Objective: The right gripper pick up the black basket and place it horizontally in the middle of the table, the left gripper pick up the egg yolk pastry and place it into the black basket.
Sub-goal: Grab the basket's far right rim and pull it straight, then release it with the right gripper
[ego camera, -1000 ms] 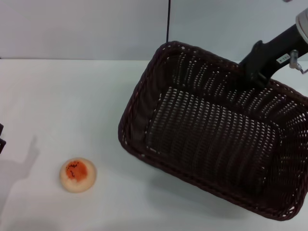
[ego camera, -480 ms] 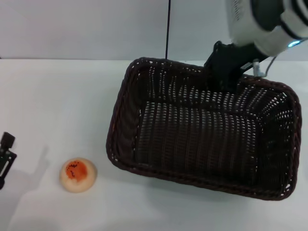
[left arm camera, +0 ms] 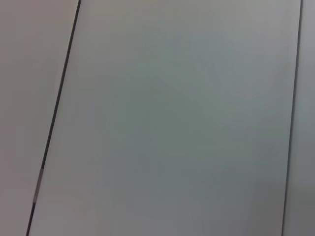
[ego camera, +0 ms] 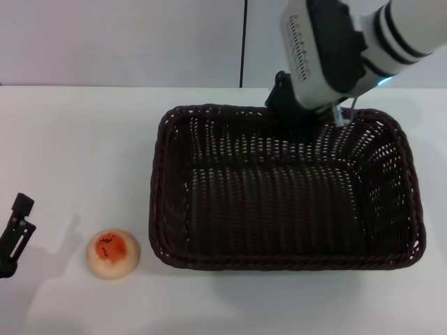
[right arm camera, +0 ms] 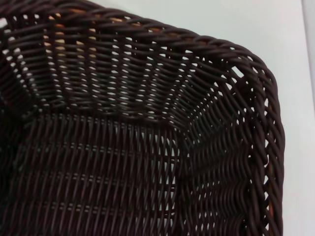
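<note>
Head view: right gripper [ego camera: 297, 120] seemingly grips woven wicker black basket [ego camera: 279, 202]'s braided far rim.

The basket [ego camera: 283, 188] is dark brown-black wicker, its sides an open weave with pale gaps and its rim a tight braid. The pastry [ego camera: 113, 253] is pale cream with an orange-red centre flecked with dark specks. The table [ego camera: 77, 153] is plain white. The right gripper [ego camera: 292, 115] is black under a white housing banded in black; the left gripper [ego camera: 15, 234] is all black.
</note>
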### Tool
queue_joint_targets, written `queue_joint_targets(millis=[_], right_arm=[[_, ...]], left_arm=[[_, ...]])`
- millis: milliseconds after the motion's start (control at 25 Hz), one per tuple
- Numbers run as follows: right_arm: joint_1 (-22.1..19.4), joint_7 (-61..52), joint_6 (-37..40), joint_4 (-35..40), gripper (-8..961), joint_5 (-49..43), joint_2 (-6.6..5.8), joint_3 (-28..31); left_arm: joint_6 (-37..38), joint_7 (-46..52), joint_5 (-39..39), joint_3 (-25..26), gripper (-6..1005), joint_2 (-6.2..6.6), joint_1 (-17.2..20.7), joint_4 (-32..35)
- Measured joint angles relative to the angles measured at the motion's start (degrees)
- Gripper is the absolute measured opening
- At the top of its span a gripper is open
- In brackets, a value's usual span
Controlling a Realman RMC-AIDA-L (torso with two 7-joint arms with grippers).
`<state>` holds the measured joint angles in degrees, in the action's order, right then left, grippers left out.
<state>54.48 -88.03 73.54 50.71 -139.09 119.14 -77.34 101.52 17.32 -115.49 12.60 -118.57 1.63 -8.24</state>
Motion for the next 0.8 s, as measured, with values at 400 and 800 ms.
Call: queue_joint_targets(millis=[400,800], right_arm=[[-3.2,-0.1,-5.3,0.9,175,4.8,0.32,-3.2],[-7.6,-0.4,-4.9,6.7,360,8.6,0.07,-3.3]], left_arm=[[-0.7,0.0,0.0,0.0,825,0.10,-1.2,0.4],[-0.2,0.0,0.0,0.0,824,0.28,-1.3,0.6]])
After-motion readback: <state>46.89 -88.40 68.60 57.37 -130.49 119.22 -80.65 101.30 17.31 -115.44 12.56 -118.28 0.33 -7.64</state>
